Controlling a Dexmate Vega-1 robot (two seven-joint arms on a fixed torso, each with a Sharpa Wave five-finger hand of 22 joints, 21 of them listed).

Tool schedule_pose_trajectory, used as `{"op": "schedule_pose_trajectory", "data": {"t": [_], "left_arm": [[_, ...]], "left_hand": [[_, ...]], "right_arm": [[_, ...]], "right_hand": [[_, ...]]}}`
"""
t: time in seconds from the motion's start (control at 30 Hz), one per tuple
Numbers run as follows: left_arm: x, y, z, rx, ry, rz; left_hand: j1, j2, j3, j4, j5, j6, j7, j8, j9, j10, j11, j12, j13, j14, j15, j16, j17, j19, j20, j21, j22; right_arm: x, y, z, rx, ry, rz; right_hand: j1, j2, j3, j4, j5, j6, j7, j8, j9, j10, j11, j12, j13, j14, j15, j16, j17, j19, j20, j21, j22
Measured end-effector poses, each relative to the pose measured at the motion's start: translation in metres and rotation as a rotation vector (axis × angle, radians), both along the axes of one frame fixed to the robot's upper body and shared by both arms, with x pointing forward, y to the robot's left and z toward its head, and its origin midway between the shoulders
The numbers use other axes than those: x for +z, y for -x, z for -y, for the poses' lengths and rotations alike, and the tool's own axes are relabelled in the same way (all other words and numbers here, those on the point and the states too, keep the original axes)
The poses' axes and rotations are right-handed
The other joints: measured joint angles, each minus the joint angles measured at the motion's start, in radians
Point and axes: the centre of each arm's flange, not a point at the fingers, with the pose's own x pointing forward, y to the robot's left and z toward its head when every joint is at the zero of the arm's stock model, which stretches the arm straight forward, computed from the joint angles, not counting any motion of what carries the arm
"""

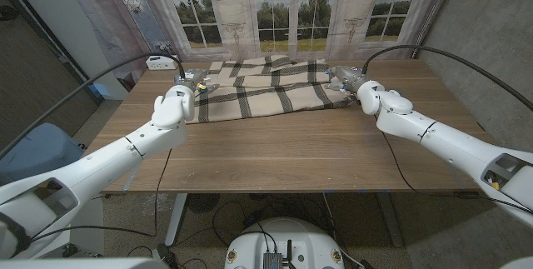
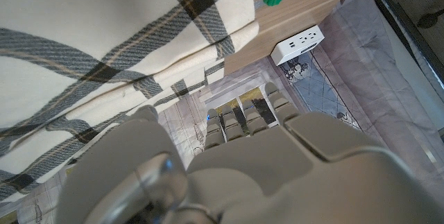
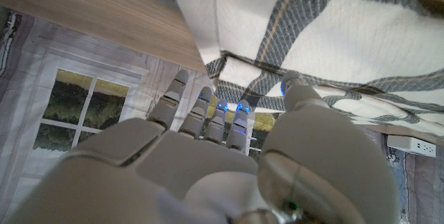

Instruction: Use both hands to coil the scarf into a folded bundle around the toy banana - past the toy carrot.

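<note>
Scarf (image 1: 266, 87): long axis lay across tabletop (image 1: 291, 152); left hand (image 1: 188, 84) gripped one end, right hand (image 1: 343, 78) other.

The head camera looked down over the whole table (image 1: 291, 148) from above. Each wrist camera sat close behind its own hand, and all three shared the scarf (image 1: 266, 90).
</note>
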Motion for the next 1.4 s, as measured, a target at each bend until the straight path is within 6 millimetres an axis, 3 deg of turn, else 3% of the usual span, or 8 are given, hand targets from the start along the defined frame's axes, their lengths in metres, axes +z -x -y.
{"op": "schedule_pose_trajectory", "data": {"t": [0.17,0.37,0.6,0.8,1.0,1.17,1.27,1.4], "left_arm": [[-0.005,-0.002,0.001,-0.021,0.023,-0.028],[-0.009,-0.004,0.001,-0.042,0.041,-0.056],[-0.013,-0.008,0.002,-0.058,0.055,-0.085],[-0.014,-0.009,0.001,-0.065,0.060,-0.100],[-0.015,-0.010,0.000,-0.068,0.065,-0.110],[-0.016,-0.010,0.000,-0.070,0.065,-0.114],[-0.016,-0.009,0.000,-0.071,0.067,-0.116],[-0.016,-0.008,-0.001,-0.068,0.068,-0.116]], "left_hand": [[-0.013,-0.003,-0.007,-0.001,0.000,-0.021,-0.004,0.000,0.000,-0.013,-0.001,0.000,0.000,0.000,0.000,0.000,0.000,-0.011,0.011,-0.007,0.000],[-0.018,0.003,-0.007,-0.001,0.000,-0.026,0.002,0.000,0.000,-0.018,-0.004,0.000,0.000,0.000,0.000,0.000,0.000,-0.016,0.016,-0.007,0.000],[-0.022,-0.001,-0.011,-0.005,0.000,-0.032,-0.004,0.000,0.000,-0.026,-0.001,0.000,0.000,0.000,0.000,0.000,0.000,-0.016,0.016,-0.007,0.000],[-0.027,0.004,-0.011,-0.005,0.000,-0.032,-0.003,0.000,0.000,-0.026,-0.001,0.000,0.000,0.000,0.000,0.000,0.000,-0.016,0.016,-0.007,0.000],[-0.031,0.000,-0.011,-0.005,0.000,-0.035,0.000,0.000,0.000,-0.026,-0.001,0.000,0.000,0.000,0.000,0.000,0.000,-0.016,0.016,-0.007,0.000],[-0.031,0.000,-0.014,-0.008,0.000,-0.035,0.000,0.000,0.000,-0.026,-0.001,0.000,0.000,0.000,0.000,0.000,0.000,-0.016,0.016,-0.007,0.000],[-0.031,0.000,-0.014,-0.008,0.000,-0.035,0.000,0.000,0.000,-0.026,-0.001,0.000,0.000,0.000,0.000,0.000,0.000,-0.016,0.016,-0.007,0.000],[-0.034,0.002,-0.014,-0.008,0.000,-0.035,0.000,0.000,0.000,-0.026,-0.001,0.000,0.000,0.000,0.000,0.000,0.000,-0.016,0.016,-0.007,0.000]], "right_arm": [[-0.006,-0.001,0.001,-0.006,0.006,-0.073],[-0.009,-0.003,-0.001,-0.005,0.023,-0.155],[-0.014,-0.007,-0.002,-0.011,0.042,-0.222],[-0.018,-0.012,-0.004,-0.022,0.064,-0.272],[-0.023,-0.021,-0.005,-0.040,0.085,-0.312],[-0.026,-0.029,-0.006,-0.046,0.097,-0.333],[-0.026,-0.034,-0.005,-0.054,0.095,-0.341],[-0.029,-0.044,-0.006,-0.049,0.093,-0.344]], "right_hand": [[-0.005,-0.005,0.005,-0.004,0.002,-0.029,0.000,0.000,0.000,-0.033,0.002,0.000,0.000,-0.039,0.010,-0.008,-0.003,-0.019,0.000,0.000,0.000],[-0.009,-0.009,0.011,-0.019,0.004,-0.093,0.007,0.000,0.000,-0.103,0.015,0.000,0.000,-0.113,0.031,-0.014,-0.003,-0.077,-0.002,-0.007,0.000],[-0.014,-0.004,0.021,-0.028,0.004,-0.122,0.007,0.000,0.000,-0.134,0.015,0.000,0.000,-0.139,0.040,-0.014,-0.008,-0.123,-0.010,-0.008,0.000],[-0.002,-0.016,0.027,-0.044,0.012,-0.143,0.011,0.000,0.000,-0.160,0.018,0.000,-0.003,-0.160,0.040,-0.014,-0.012,-0.143,0.003,-0.008,0.000],[0.026,-0.027,0.041,-0.064,0.016,-0.168,0.015,0.005,0.000,-0.185,0.018,0.000,-0.003,-0.168,0.047,-0.014,-0.021,-0.138,0.007,0.000,0.000],[0.058,-0.029,0.046,-0.067,0.023,-0.164,0.018,0.018,0.000,-0.179,0.022,0.017,-0.003,-0.153,0.033,0.005,-0.026,-0.094,-0.034,0.018,0.000],[0.059,-0.029,0.051,-0.062,0.023,-0.127,0.017,0.029,0.000,-0.140,0.022,0.031,-0.003,-0.120,0.025,0.022,-0.026,-0.066,-0.051,0.026,-0.001],[0.086,-0.002,0.059,-0.054,0.023,-0.046,0.022,0.047,0.000,-0.048,0.024,0.064,-0.007,-0.051,0.006,0.049,-0.030,-0.006,-0.067,0.047,-0.003]]}}
